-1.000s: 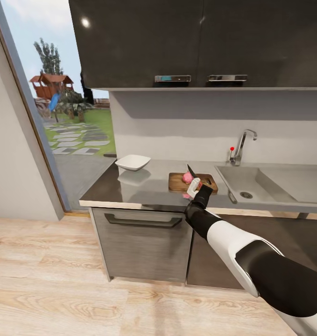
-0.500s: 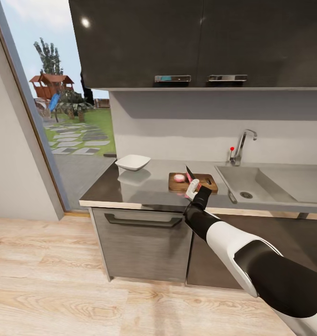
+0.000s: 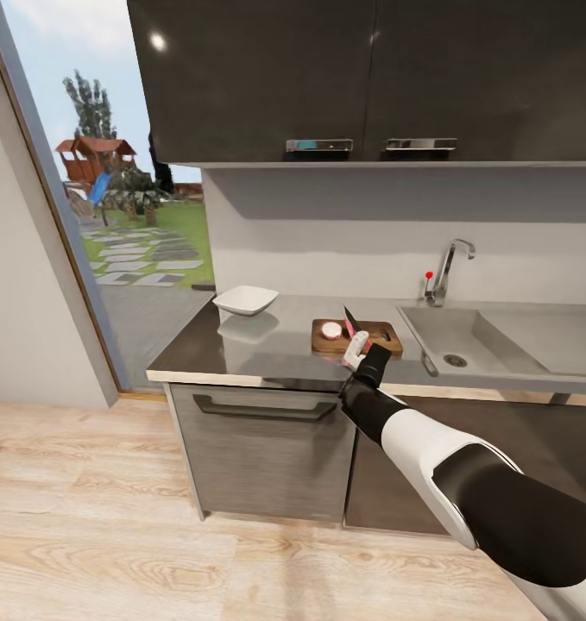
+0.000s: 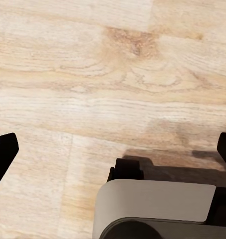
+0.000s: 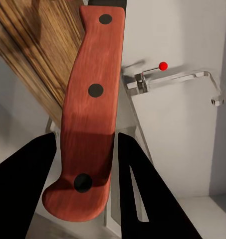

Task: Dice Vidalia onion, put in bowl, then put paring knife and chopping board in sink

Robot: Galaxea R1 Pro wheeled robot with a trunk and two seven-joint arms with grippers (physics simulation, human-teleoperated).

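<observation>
On the dark countertop (image 3: 267, 349) lies the brown chopping board (image 3: 379, 338) (image 5: 38, 55). A cut onion (image 3: 331, 329) half, pinkish with a white face, sits on the board's left part. My right gripper (image 3: 357, 349) (image 5: 85, 189) hangs over the board's front edge, shut on the paring knife's red-brown riveted handle (image 5: 93, 109). The dark blade (image 3: 351, 319) points up and away, just right of that half. The white bowl (image 3: 245, 299) stands further left. The steel sink (image 3: 465, 332) with its red-knobbed tap (image 3: 444, 272) (image 5: 163, 65) lies to the right. My left gripper (image 4: 113, 149) is open above the wood floor.
Dark wall cabinets (image 3: 362, 78) hang over the worktop. A drawer front with a handle (image 3: 262, 407) sits below the counter. Tall glass doors (image 3: 103, 216) stand at the left, and pale plank floor (image 3: 111, 526) spreads in front.
The onion has been cut: one half lies on the board, left of the blade, and now shows a white face instead of pink. The right gripper and knife have hardly moved.
</observation>
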